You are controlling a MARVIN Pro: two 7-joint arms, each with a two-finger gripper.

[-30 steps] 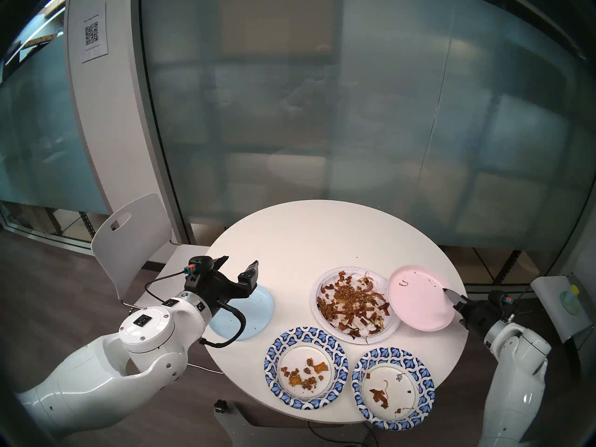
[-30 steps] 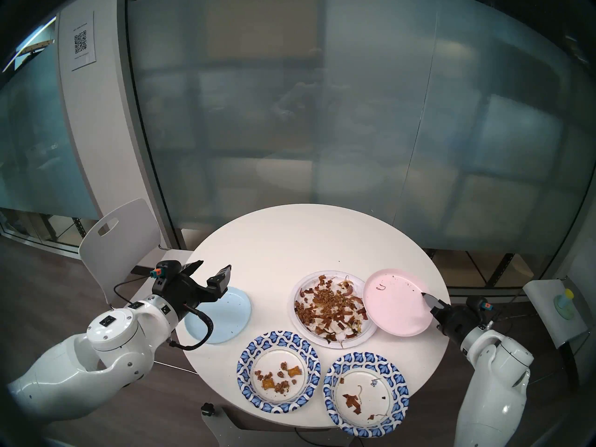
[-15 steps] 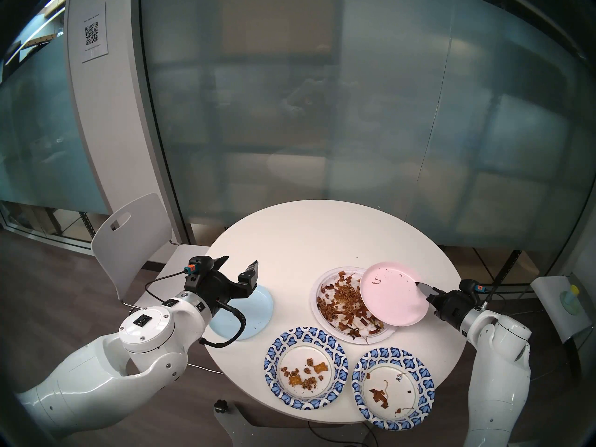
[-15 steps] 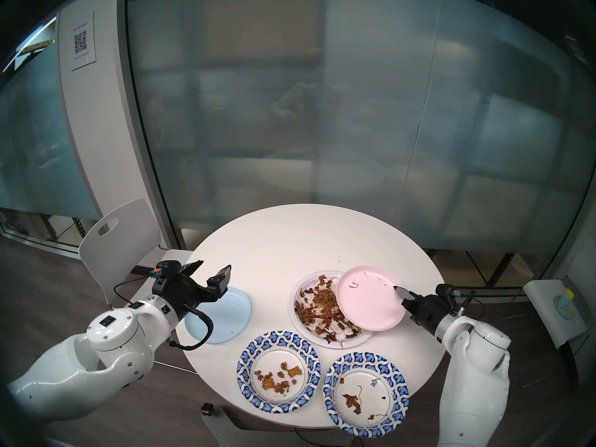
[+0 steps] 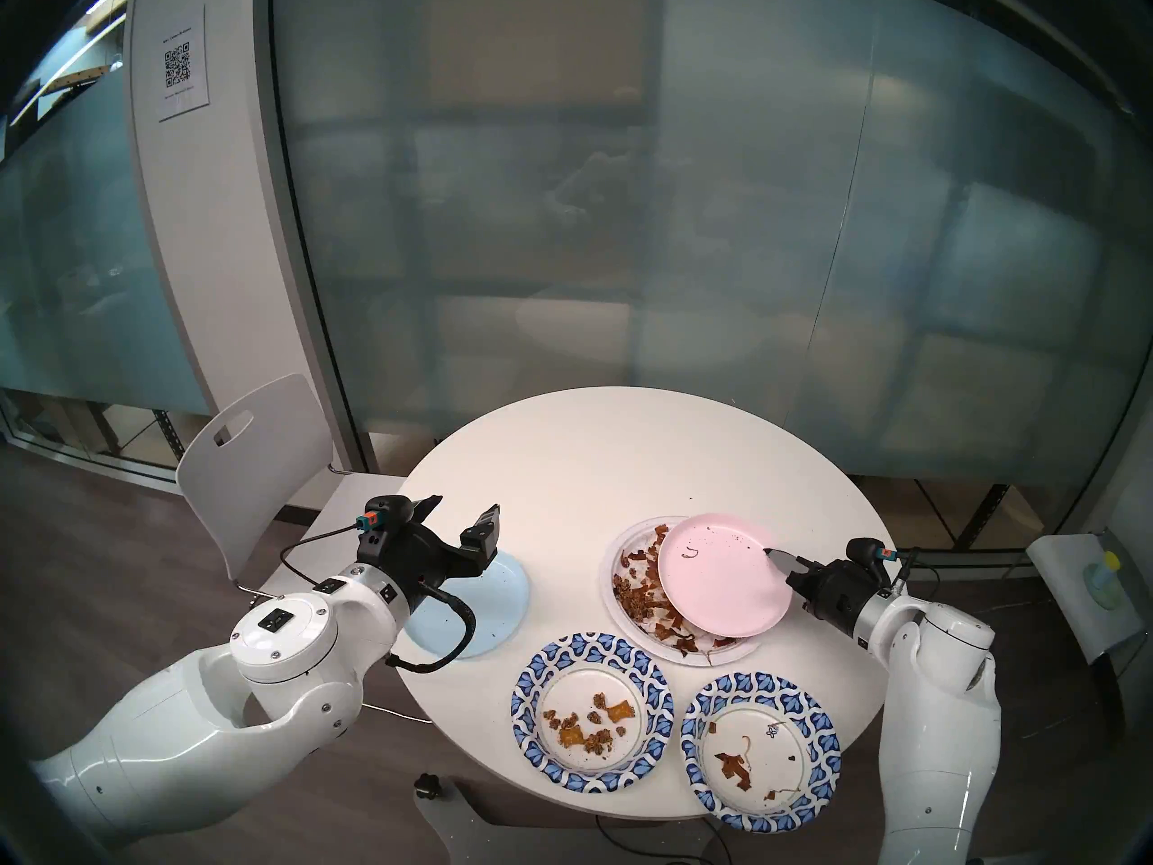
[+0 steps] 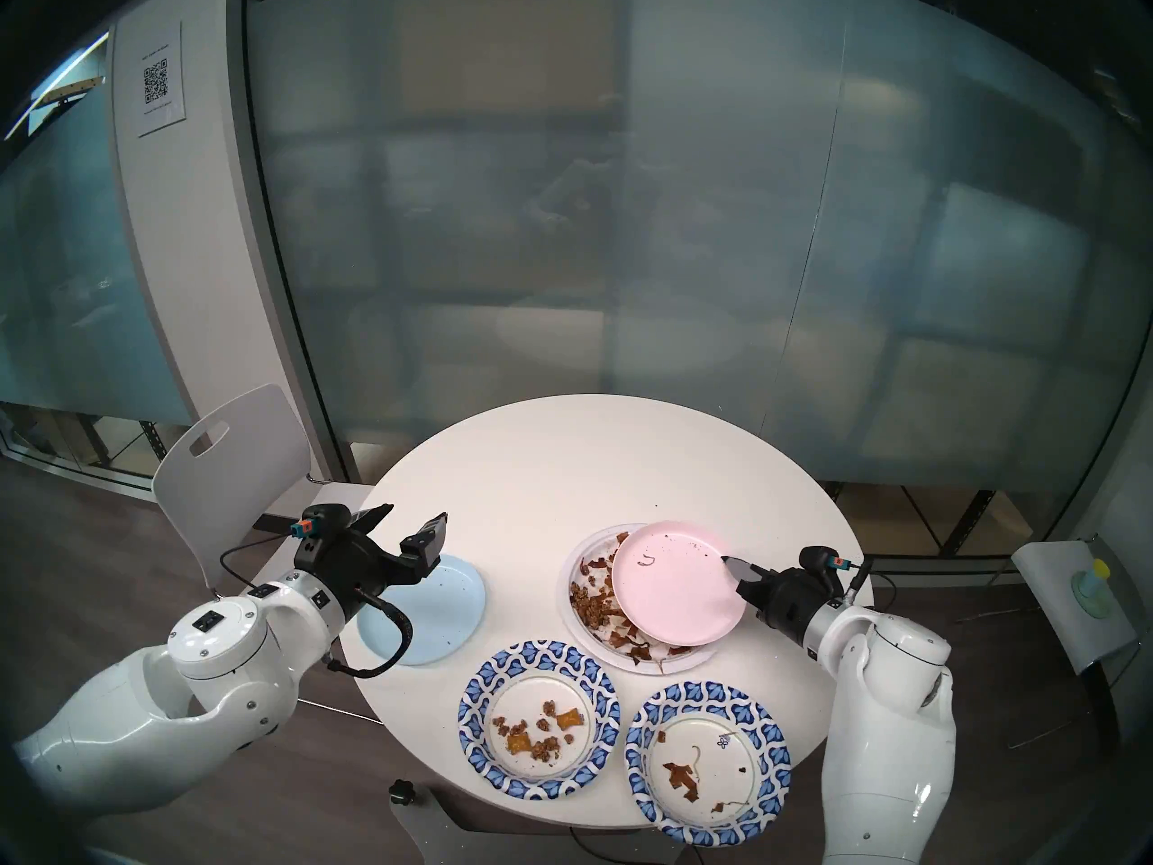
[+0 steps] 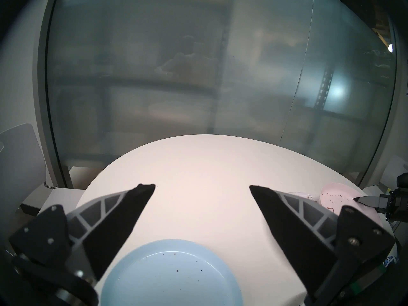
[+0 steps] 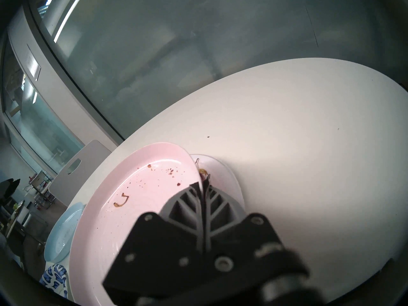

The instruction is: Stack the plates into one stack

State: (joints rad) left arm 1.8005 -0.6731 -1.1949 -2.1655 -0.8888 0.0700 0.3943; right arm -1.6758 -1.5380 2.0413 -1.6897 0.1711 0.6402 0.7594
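Round white table [image 5: 599,464], pink plate [image 5: 717,589] in R gripper [image 5: 773,553] over white plate [image 5: 624,601]

The round white table [image 5: 580,470] carries 1 light blue plate [image 5: 493,608], 1 large white plate [image 5: 614,586] and 2 blue-patterned plates [image 5: 593,651].

Right hand [image 5: 775,553] holds pink plate [image 5: 717,580] (tilted).

An office break or meeting area is suggested by a long wall of frosted glass panels [image 5: 624,221] in dark frames, through which blurred shelving is seen. A sheet with a QR code [image 5: 181,65] is stuck to a white pillar [image 5: 206,233], and a round white table [image 5: 593,464] with a white plastic chair [image 5: 249,464] is set on a wood-look floor [image 5: 93,564].
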